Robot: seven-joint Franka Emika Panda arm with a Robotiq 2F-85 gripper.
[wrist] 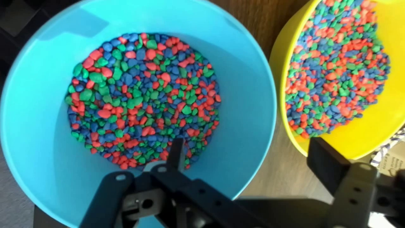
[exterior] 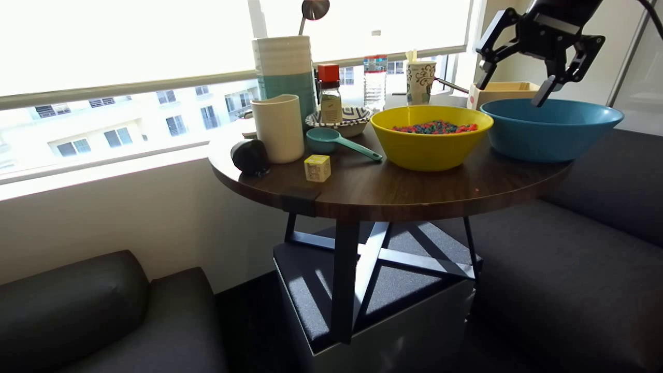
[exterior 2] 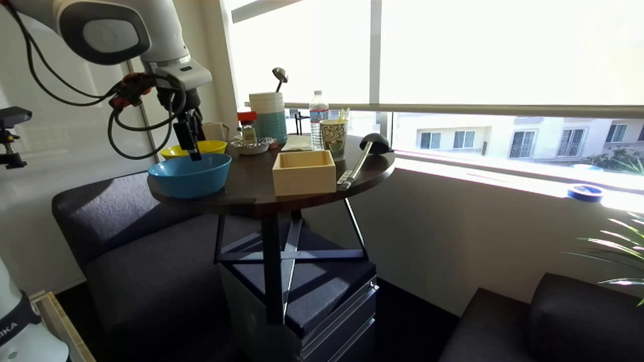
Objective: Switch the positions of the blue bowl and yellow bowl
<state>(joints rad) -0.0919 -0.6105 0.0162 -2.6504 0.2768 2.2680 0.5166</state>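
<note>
The blue bowl (exterior: 551,135) stands near the table's edge, beside the yellow bowl (exterior: 431,150). The blue bowl (exterior 2: 193,180) and the yellow bowl (exterior 2: 212,147) show in both exterior views. In the wrist view, the blue bowl (wrist: 240,95) and the yellow bowl (wrist: 348,145) both hold coloured pebbles, with no gap between them. My gripper (exterior: 513,88) is open and empty above the blue bowl's rim on the yellow bowl's side. In the wrist view the gripper (wrist: 248,155) has one finger over the blue bowl's inside and the other by the yellow bowl's rim.
A wooden box (exterior 2: 305,176), a ladle (exterior 2: 359,163) and a paper cup (exterior 2: 333,138) stand near the blue bowl. A teal scoop (exterior: 323,140), a cube (exterior: 317,168), a white pitcher (exterior: 278,129), a spice jar (exterior: 331,103) and a bottle (exterior: 375,85) share the round table (exterior: 393,189).
</note>
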